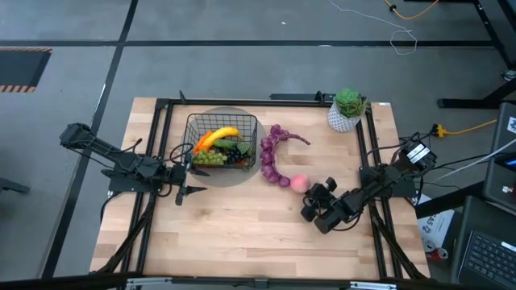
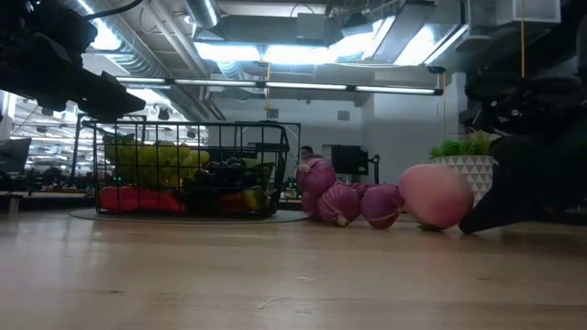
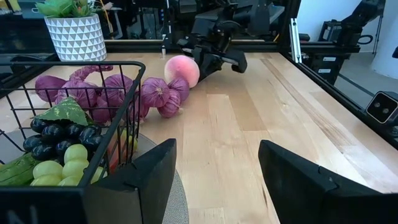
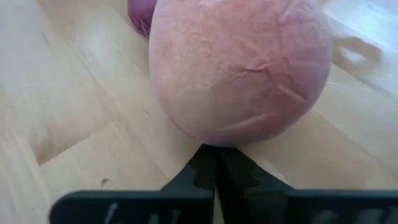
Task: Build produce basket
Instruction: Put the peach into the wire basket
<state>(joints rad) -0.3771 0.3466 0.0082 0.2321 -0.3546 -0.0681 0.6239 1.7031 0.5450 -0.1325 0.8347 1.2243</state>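
1 arm low, 1 raised: right gripper (image 1: 316, 196) clenched empty beside the peach (image 1: 299, 184), left gripper (image 1: 184, 193) spread wide by the basket (image 1: 222, 138).

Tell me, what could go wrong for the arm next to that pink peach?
The right gripper sits shut right beside the peach, so a nudge could roll it into the purple string of bulbs. Its fingers must open before any grab. The basket already looks full, so the peach might tumble back out.
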